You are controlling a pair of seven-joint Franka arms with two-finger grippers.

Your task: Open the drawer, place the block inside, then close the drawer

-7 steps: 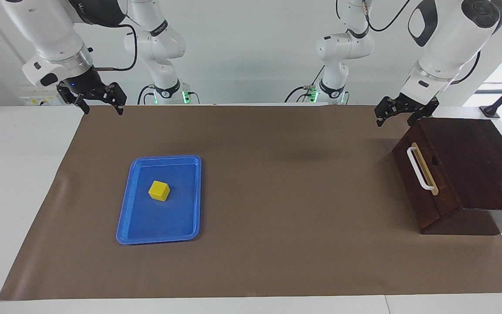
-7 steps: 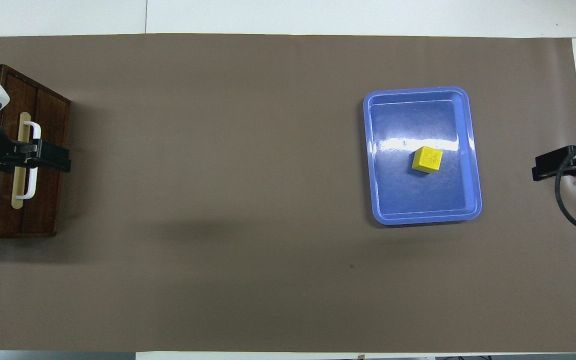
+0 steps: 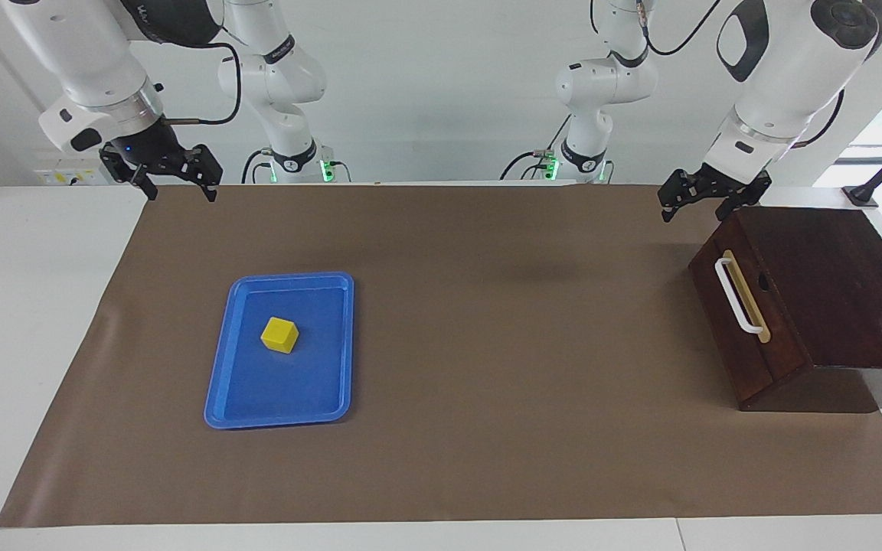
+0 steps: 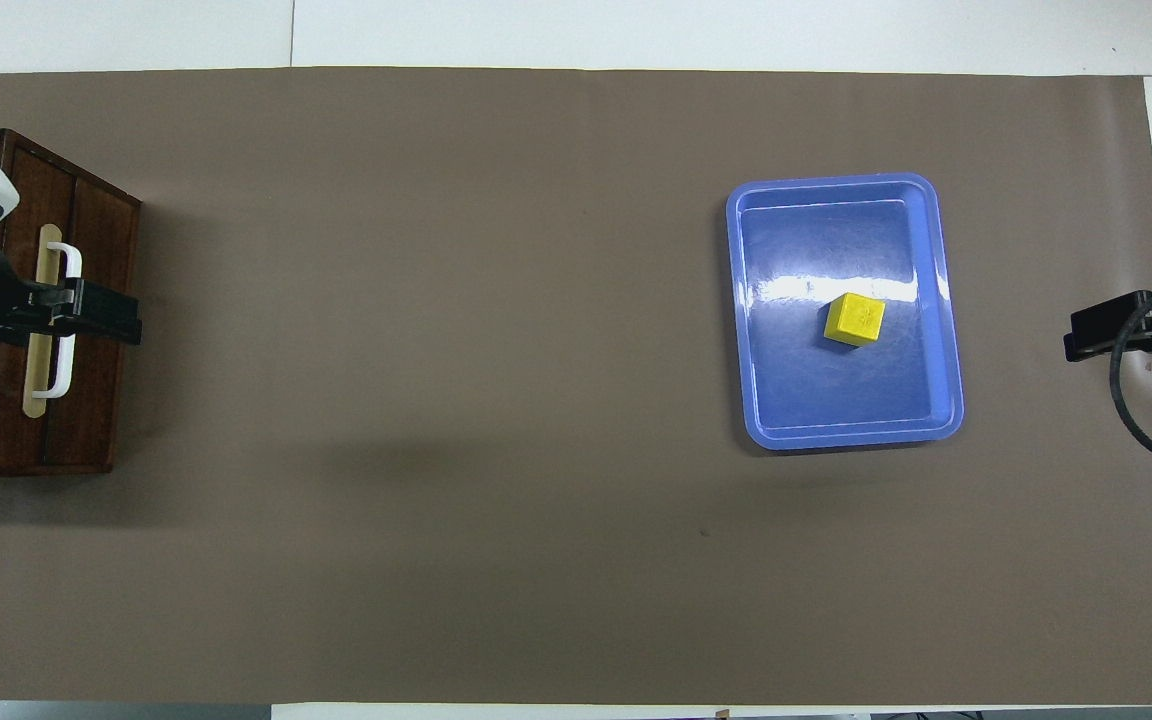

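drawer (image 3: 742, 317) sits closed in the dark wooden box (image 3: 831, 291) at the left arm's end of the desk (image 3: 487, 344), about 3 o'clock in the facing view. block (image 3: 280, 334) lies in the blue tray (image 3: 219, 383), about 9 o'clock. left pincer (image 3: 703, 205) hangs spread wide over the box's edge; right pincer (image 3: 179, 189) hangs wide, holding nothing, at 10 o'clock.

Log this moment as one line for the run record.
dark brown wooden drawer: shut | small yellow cube block: in blue plastic tray | left gripper: open, above drawer box | right gripper: open, waiting
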